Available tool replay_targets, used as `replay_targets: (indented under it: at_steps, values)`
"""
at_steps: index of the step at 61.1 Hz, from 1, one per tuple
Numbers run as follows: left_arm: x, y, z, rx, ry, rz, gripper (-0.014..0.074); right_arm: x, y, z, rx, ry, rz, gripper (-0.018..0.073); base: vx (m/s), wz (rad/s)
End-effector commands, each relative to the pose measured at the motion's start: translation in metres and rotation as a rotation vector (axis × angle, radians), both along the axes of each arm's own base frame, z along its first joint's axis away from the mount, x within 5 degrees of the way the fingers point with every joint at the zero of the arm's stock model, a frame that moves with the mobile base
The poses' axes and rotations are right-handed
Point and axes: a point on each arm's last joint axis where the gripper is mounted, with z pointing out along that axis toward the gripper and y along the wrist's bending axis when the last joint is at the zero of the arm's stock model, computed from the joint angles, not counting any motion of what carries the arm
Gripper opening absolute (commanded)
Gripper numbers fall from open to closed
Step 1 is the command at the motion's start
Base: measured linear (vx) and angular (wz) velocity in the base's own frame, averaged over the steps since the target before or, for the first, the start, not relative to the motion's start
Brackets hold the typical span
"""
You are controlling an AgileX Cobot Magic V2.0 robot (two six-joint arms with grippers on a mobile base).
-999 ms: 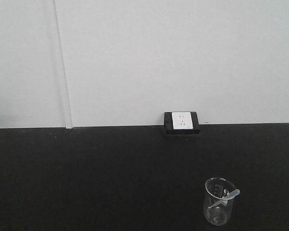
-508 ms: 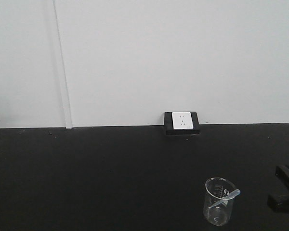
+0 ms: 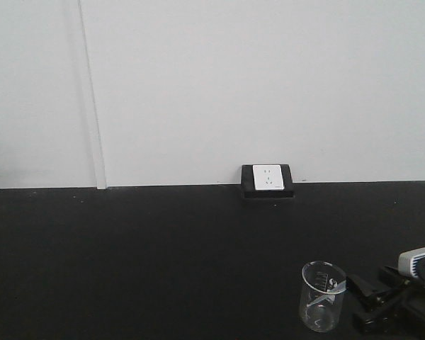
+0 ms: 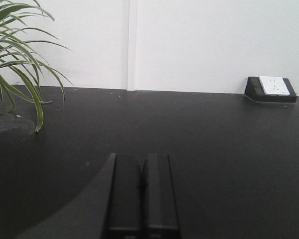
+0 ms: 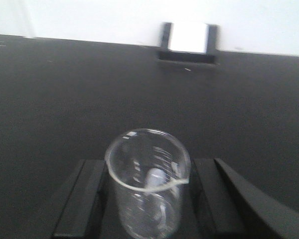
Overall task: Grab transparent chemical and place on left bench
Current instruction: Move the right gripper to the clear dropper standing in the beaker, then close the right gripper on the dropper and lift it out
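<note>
Pipette (image 5: 154, 176), clear and pale, leans inside the glass beaker (image 3: 320, 309), its upper end at the rim on the side nearest the right gripper (image 5: 149, 164). That gripper's jaws are spread wide, one finger on either side of the beaker; whether they touch it cannot be told. Beyond the beaker, a wall socket (image 3: 268, 178) sits on the black worktop (image 3: 127, 269) against the white wall (image 3: 234, 85). Left gripper (image 4: 142, 157) is pressed closed and empty above the worktop, with a spider plant (image 4: 15, 59) at its view's left edge.

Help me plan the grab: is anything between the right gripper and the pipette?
Yes: the pipette stands inside the glass beaker, and the open right gripper straddles the beaker, so the glass wall lies between them.
</note>
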Motion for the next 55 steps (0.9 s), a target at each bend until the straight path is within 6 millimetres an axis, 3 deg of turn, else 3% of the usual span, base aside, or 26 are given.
replay_targets:
  at_steps: [1, 15, 34, 55]
  values:
    - [-0.001, 0.000, 0.003, -0.014, -0.081, -0.001, -0.0003, 0.009, 0.003, 0.018, 0.039, -0.166, 0.046, 0.0449, 0.00, 0.00]
    - [-0.001, 0.000, 0.003, -0.014, -0.081, -0.001, -0.0003, 0.018, 0.004, 0.003, -0.007, -0.206, 0.072, 0.0449, 0.00, 0.00]
    - [-0.001, 0.000, 0.003, -0.014, -0.081, -0.001, -0.0003, 0.050, 0.003, -0.010, 0.035, -0.158, 0.063, 0.0449, 0.00, 0.00]
    - [-0.001, 0.000, 0.003, -0.014, -0.081, -0.001, -0.0003, 0.054, 0.003, -0.029, 0.034, -0.095, 0.068, 0.0426, 0.00, 0.00]
